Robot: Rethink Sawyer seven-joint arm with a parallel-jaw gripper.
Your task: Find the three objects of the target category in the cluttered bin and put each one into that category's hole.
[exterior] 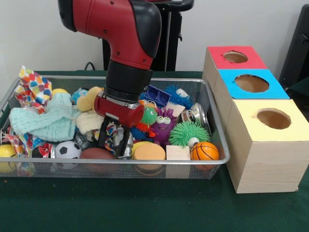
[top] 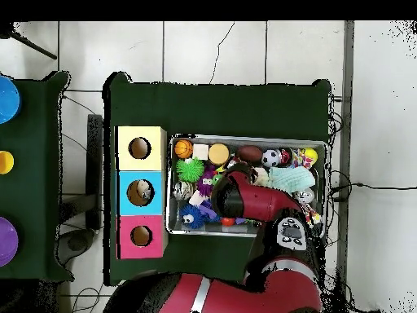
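Reaching down into the bin [exterior: 212, 162], the gripper [exterior: 116, 141] hangs fully open over the clutter, holding nothing I can see. Well off to its side, the hole [exterior: 235, 57] looks empty; sorting seems barely begun.

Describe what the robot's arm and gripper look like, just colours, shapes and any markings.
The arm is thick and rounded, glossy red with black joint sections. A black cylindrical wrist leads to a red rounded collar with a thin silver band above it. The gripper has slim black fingers. In the overhead view, a black panel with pale markings sits on the arm. No loose cables are visible on it.
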